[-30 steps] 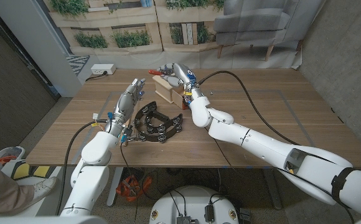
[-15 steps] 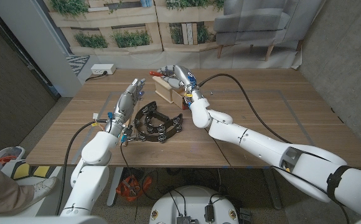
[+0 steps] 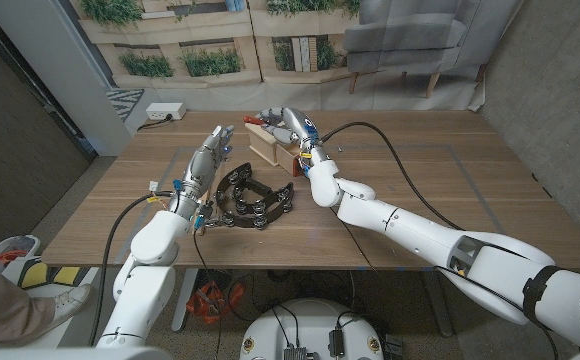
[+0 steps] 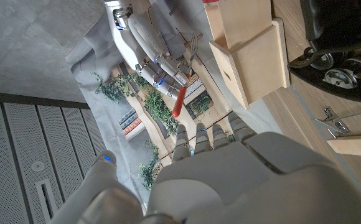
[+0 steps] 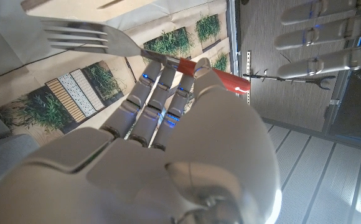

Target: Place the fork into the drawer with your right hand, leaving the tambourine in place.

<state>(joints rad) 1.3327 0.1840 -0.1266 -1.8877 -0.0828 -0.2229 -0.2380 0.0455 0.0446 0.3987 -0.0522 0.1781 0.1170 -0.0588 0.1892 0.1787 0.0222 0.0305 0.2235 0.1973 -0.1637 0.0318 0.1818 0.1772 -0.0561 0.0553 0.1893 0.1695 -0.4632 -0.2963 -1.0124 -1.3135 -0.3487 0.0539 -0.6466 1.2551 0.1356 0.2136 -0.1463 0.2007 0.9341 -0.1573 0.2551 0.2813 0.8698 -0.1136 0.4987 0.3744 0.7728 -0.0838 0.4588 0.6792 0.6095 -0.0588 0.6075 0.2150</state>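
My right hand [image 3: 290, 124] hovers over the far end of the wooden drawer box [image 3: 269, 149] and grips the red-handled fork [image 3: 253, 120]. In the right wrist view the fork's tines [image 5: 84, 34] stick out past my right hand [image 5: 162, 149], the red handle [image 5: 221, 79] held in its fingers. The black tambourine [image 3: 255, 201] lies on the table in front of the drawer. My left hand [image 3: 209, 152] stands beside the tambourine's left, fingers straight and apart, holding nothing. The left wrist view shows the fork [image 4: 180, 96], the drawer [image 4: 249, 53] and the tambourine [image 4: 345, 43].
A white power strip [image 3: 167, 112] lies at the table's far left edge. A small metal clip [image 4: 333, 116] and a wooden stick [image 4: 355, 144] lie near my left wrist. A person's leg and shoe [image 3: 15, 290] show at the lower left, off the table.
My right forearm has shifted slightly; the hand still holds the fork above the drawer's far end. The left hand and the tambourine have not moved.
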